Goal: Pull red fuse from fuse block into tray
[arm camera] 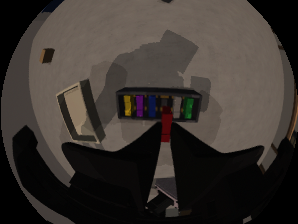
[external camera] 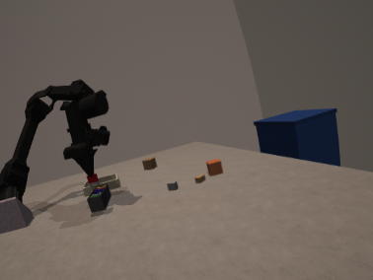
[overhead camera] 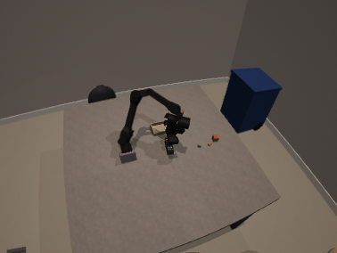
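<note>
We saw a grey table [external camera: 257,217] under grey walls; a blue bin [external camera: 301,134] and small blocks [external camera: 214,167] nearby; the gripper [external camera: 91,175] gripped the red fuse [external camera: 91,177] above the block [external camera: 99,196].

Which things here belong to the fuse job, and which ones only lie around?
Job:
gripper, shut on the red fuse
fuse block with the other fuses
tray

Lying about:
orange cube
tan cube
two small blocks
blue box
</note>
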`<state>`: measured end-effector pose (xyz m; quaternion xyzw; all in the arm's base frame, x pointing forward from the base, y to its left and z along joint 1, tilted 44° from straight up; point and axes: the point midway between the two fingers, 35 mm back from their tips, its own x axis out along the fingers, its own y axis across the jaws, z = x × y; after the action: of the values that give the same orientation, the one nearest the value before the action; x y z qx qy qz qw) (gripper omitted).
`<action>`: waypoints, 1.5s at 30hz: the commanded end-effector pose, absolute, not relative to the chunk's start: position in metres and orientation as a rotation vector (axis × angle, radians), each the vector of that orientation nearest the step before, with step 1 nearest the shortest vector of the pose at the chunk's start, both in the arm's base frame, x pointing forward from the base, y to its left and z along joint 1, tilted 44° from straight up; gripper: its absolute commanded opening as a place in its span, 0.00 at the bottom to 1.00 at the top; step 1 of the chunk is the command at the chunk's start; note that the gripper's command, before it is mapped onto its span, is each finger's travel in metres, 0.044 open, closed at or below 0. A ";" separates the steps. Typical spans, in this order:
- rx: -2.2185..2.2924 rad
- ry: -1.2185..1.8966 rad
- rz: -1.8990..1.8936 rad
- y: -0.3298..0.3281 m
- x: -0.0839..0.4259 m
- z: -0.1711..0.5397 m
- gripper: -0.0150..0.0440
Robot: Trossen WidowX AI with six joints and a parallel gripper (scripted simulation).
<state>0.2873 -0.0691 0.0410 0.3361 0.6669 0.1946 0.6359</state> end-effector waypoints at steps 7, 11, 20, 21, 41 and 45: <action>0.758 1.520 0.438 -0.068 0.292 0.054 0.25; 0.753 1.521 0.429 -0.047 0.300 0.076 0.25; 0.753 1.519 0.426 0.005 0.306 0.126 0.25; 0.753 1.518 0.428 0.011 0.306 0.131 0.25; 0.765 1.517 0.448 0.068 0.295 0.170 0.25; 0.765 1.517 0.448 0.073 0.295 0.166 0.25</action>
<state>0.2956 0.0694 0.1692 0.3326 0.6647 0.1965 0.6395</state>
